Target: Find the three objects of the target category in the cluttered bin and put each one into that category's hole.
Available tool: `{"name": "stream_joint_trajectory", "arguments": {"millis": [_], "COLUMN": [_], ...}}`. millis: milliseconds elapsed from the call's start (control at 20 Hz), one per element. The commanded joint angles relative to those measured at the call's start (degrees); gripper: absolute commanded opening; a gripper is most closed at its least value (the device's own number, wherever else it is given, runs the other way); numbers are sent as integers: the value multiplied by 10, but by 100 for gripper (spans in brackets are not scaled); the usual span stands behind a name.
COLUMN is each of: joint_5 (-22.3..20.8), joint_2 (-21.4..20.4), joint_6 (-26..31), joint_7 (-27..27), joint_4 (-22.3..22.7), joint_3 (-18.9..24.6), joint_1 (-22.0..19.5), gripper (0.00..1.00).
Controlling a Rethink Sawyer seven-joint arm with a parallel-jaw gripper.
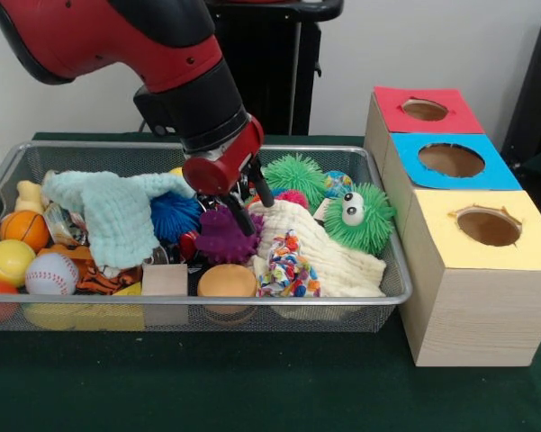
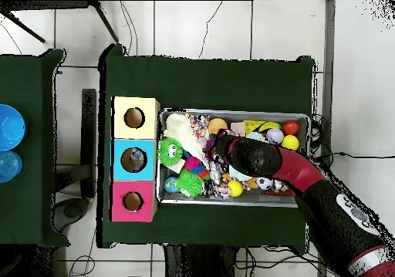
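- Packets with blue and red print: one shows at the bin's (image 1: 392, 270) left end (image 1: 61, 225), well left of the gripper, partly under a pale green cloth (image 1: 117, 211).
- Gripper (image 1: 248, 205) hangs open and empty, fingers spread, directly over a purple spiky toy (image 1: 223, 238).
- White cloth (image 1: 329, 261) lies just right of it.

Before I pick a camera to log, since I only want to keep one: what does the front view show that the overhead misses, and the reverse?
Only the front view: the gripper with open fingers down among the toys above the purple spiky toy, plus the mesh side of the bin.

Only the overhead: the two blue bowls on the side table, something inside the blue box's hole, and the floor around the table.

Both: the bin, the arm reaching in, the green googly-eyed toy and the three boxes.
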Motion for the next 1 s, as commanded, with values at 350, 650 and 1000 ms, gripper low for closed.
{"name": "stream_joint_trajectory", "arguments": {"millis": [350, 650, 1000], "joint_5": [26, 38, 35], "joint_2": [29, 42, 67], "joint_6": [-15, -32, -72], "joint_7": [164, 157, 147], "joint_4": [20, 35, 54], "joint_3": [-68, -43, -15], "joint_1": [21, -1, -32], "gripper": [100, 100, 100]}}
